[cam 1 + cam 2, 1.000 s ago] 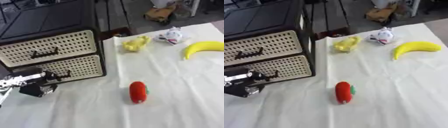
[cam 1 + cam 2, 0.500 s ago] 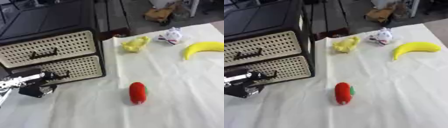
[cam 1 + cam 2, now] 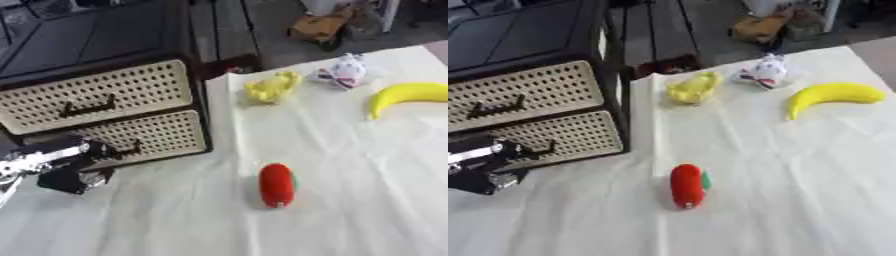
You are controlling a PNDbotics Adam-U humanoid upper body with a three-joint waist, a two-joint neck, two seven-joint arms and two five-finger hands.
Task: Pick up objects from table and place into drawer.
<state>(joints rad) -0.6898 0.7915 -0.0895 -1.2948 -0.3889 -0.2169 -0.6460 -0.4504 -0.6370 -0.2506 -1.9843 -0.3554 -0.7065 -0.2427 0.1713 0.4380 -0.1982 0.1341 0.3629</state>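
My left hand [image 3: 66,167] sits at the lower drawer [image 3: 131,137] handle; grip state indeterminate. Red object [image 3: 276,184] lies well right of the hand.

We seem to be in a lab or workshop set up for robot trials, not a home. A table [image 3: 798,200] draped in a plain cream cloth serves as the bench, and a small black cabinet [image 3: 105,60] with perforated cream drawer fronts stands on its left part. Behind the table we see bare grey floor, dark stand legs [image 3: 206,25] just behind the cabinet, and a brownish box-like thing [image 3: 765,27] farther back to the cabinet's right. Toy-like props, among them a yellow banana [image 3: 831,97], lie spread on the cloth.
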